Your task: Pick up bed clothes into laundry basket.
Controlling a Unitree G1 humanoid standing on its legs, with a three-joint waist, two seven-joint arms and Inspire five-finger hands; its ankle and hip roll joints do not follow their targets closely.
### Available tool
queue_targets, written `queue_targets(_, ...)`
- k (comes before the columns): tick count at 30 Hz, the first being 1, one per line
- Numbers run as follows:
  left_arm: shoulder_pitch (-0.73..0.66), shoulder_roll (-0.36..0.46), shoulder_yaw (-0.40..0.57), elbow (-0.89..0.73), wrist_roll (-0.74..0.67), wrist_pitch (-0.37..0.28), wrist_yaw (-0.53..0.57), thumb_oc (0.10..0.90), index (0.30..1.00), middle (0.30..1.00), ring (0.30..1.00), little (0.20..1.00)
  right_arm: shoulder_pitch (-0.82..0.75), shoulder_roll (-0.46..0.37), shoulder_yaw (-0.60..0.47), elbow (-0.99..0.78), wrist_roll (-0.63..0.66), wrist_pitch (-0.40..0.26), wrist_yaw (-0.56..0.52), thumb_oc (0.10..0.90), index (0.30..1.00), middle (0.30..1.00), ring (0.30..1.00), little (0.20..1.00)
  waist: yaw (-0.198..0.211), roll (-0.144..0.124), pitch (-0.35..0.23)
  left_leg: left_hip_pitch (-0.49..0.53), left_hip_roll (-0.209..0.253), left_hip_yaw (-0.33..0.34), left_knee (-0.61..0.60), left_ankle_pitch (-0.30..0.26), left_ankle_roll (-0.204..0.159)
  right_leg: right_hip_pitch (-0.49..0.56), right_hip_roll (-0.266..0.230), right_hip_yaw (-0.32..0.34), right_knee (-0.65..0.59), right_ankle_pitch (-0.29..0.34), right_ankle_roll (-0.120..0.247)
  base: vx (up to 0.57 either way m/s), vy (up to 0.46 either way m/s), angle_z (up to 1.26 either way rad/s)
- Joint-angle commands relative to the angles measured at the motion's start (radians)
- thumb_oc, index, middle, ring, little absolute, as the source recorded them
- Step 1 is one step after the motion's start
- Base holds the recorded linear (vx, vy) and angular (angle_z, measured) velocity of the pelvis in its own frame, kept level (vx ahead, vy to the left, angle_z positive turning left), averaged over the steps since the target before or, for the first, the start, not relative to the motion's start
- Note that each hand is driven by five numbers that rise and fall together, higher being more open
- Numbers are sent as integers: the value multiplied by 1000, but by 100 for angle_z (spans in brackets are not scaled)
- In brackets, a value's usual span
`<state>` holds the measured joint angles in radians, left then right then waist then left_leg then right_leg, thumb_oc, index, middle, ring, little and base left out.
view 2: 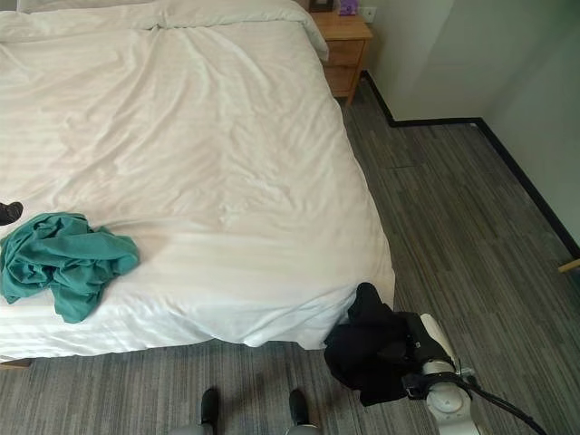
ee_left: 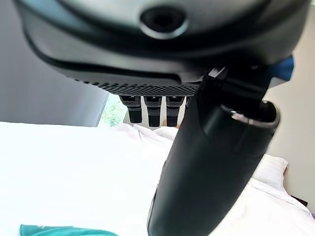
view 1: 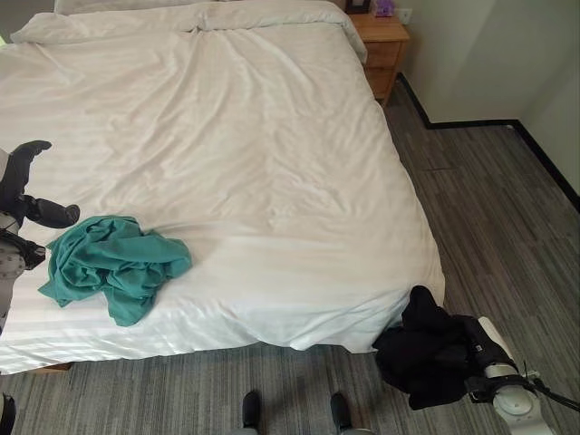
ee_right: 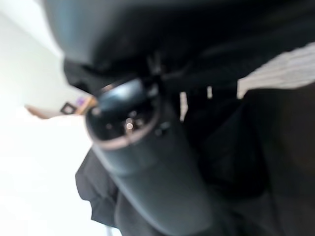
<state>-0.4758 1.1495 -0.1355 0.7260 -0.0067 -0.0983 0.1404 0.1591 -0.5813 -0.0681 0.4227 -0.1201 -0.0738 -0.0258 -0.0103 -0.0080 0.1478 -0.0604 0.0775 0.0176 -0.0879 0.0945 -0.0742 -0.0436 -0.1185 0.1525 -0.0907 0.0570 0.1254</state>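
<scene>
The bed [view 1: 236, 154] spreads wide before me under a white duvet, with a wooden nightstand [view 1: 384, 50] at its far corner and grey floor [view 1: 489, 227] to my right. No laundry basket is in sight, so I judge I must find one before I let anything go.

My right hand [view 2: 412, 349] hangs off the bed's near corner, above the floor, buried in a black garment [view 2: 367, 349]. The cloth bunches around it and droops below; my fingers are hidden in the folds, so I cannot tell how firmly they close. To carry this well I should keep the bundle gathered and lifted so the loose ends do not drag.

The teal garment [view 1: 109, 263] lies crumpled on the near left part of the bed. My left hand [view 1: 27, 195] hovers just beside it, fingers relaxed and spread, holding nothing. For that one, I would come down over the thickest heap and close deep.
</scene>
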Motion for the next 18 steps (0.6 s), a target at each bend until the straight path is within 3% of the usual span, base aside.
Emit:
queue_targets(1, -30, 32, 148, -25, 9, -16, 38, 800, 900, 900, 900, 900, -37, -128, -56, -99, -14, -38, -25, 400, 300, 300, 300, 300, 11, 14, -62, 0, 52, 7, 17, -25, -20, 57, -66, -24, 105, -153, 92, 0, 0, 0)
queue_targets(18, 152, -53, 224, -82, 82, 5, -13, 800, 900, 900, 900, 900, -31, -114, -58, -100, -35, -26, -5, 400, 300, 300, 300, 300, 12, 12, -59, 2, 52, 15, 16, -34, -18, 56, -68, -22, 102, -158, 86, 0, 0, 0)
